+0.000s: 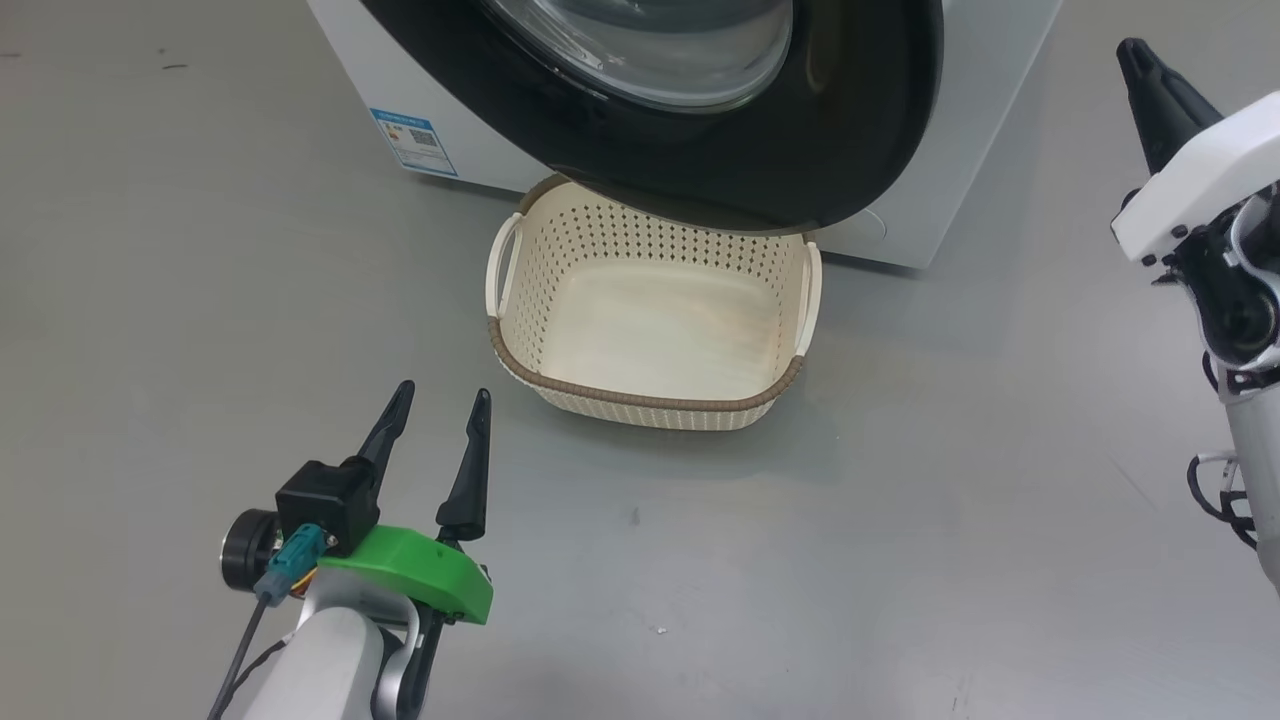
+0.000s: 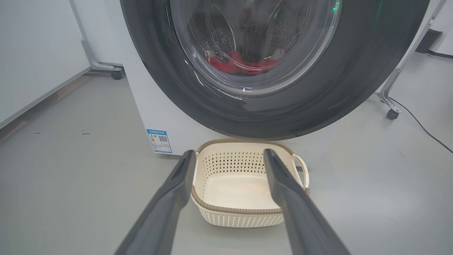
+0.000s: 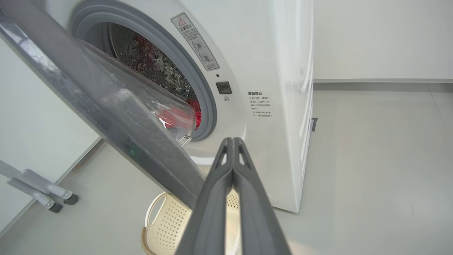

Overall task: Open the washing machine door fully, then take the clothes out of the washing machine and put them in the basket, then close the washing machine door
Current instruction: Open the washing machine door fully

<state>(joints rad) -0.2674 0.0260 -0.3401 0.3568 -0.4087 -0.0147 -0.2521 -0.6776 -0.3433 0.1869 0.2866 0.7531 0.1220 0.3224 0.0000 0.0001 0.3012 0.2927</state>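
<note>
One washing machine door (image 1: 800, 150) stands ajar, its lower edge overhanging the far rim of the single basket (image 1: 650, 402) on the floor (image 1: 900, 520) and screening the red clothes (image 2: 244, 65) in the drum. The left gripper (image 1: 443, 392) is spread near the basket. The right gripper (image 3: 232, 141) is pressed together, holding nothing. Two castor-footed frames (image 2: 102, 65) flank the washing machine (image 1: 400, 80).

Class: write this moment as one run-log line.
door part open; clothes inside washing machine; basket empty; left gripper open; right gripper shut

Left tool (image 1: 444, 392) wide agape, right tool (image 1: 1133, 50) tight together, both empty.
</note>
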